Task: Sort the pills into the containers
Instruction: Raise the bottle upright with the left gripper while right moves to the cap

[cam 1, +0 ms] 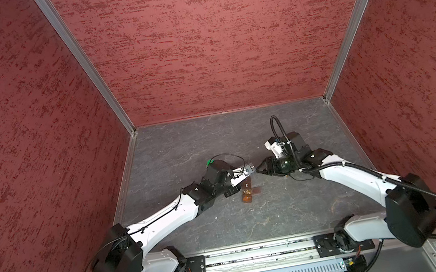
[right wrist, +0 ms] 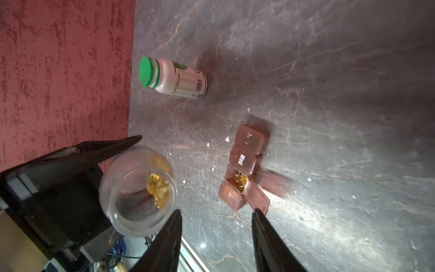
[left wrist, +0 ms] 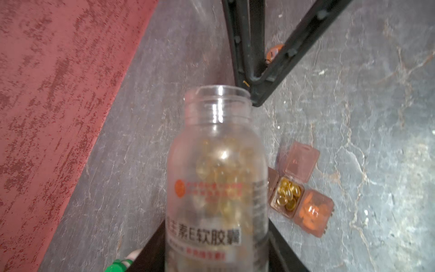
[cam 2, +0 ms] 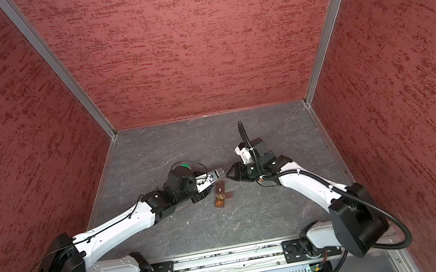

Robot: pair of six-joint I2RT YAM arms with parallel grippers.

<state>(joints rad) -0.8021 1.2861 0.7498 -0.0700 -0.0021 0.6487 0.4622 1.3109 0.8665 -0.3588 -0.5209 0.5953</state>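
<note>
**Item 1, left gripper** (cam 1: 243, 175): clenched on an uncapped clear bottle (left wrist: 216, 164) at frame centre in both top views, mouth pointing toward the right gripper (right wrist: 216, 212). Yellow softgel pills (right wrist: 157, 186) lie inside. The label reads in part "素E软胶囊"; the smaller red print is blurred.

**Item 2, right gripper:** fingers spread with nothing between them, tips just beside the bottle mouth.

**Item 3, pill organizer** (right wrist: 244, 162): brown translucent strip on the grey table (right wrist: 329, 94), just below the 2 grippers in both top views.
- 1 cell is open, its lid (left wrist: 301, 162) swung aside, with more softgel pills in it (count unclear).
- The end cell beside it is shut, with orange pieces showing through.
- 1 closed lid reads "Wed.".

**Item 4, white bottle** (right wrist: 181, 79) with green cap (right wrist: 146, 71): left of centre in both top views, mostly hidden behind the left wrist. Its label is too small to read.
</note>
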